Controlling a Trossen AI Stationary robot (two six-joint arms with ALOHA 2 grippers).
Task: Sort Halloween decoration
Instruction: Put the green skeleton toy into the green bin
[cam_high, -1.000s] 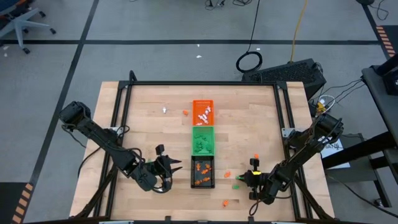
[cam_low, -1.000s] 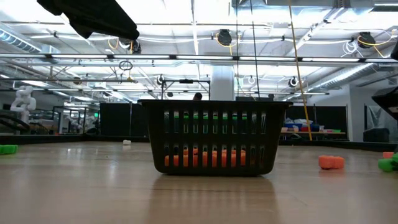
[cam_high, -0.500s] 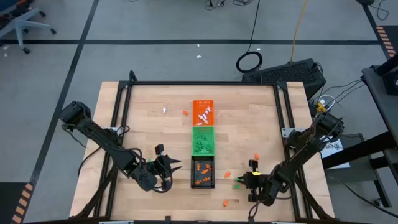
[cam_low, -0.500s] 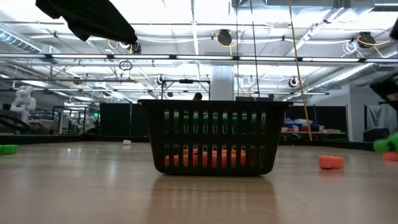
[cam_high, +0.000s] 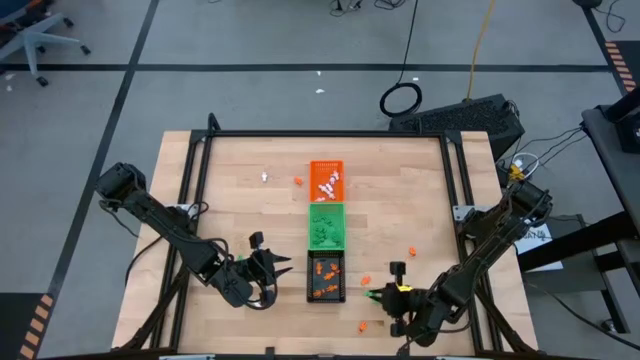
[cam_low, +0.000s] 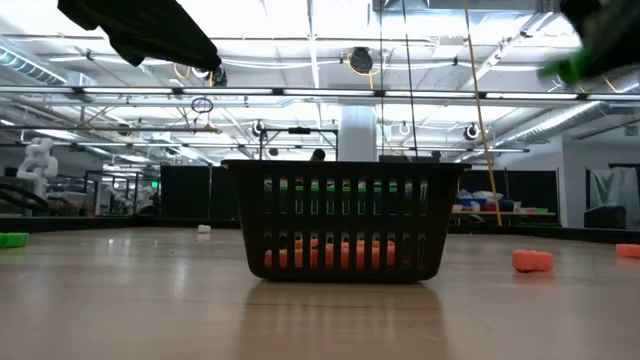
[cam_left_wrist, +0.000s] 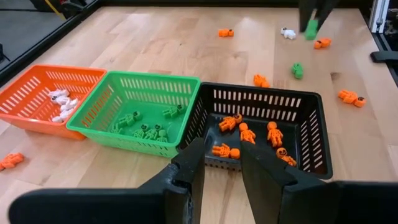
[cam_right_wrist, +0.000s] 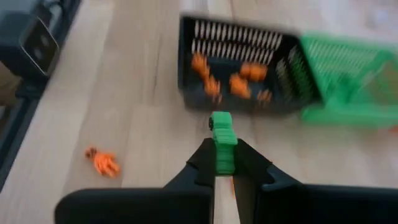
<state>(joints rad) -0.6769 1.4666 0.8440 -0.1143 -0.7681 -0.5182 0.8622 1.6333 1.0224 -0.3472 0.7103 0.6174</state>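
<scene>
The right pincer (cam_right_wrist: 224, 163), clamped on a green trinket (cam_right_wrist: 222, 140), has lifted it, probably toward the green tray (cam_high: 326, 226).

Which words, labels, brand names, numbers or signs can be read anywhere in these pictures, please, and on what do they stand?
No text can be read in any view.
The orange tray, green tray and black tray show no lettering.
Neither the green trinket in the right claw nor the left claw bears a mark.
The room behind shows no legible sign.
</scene>
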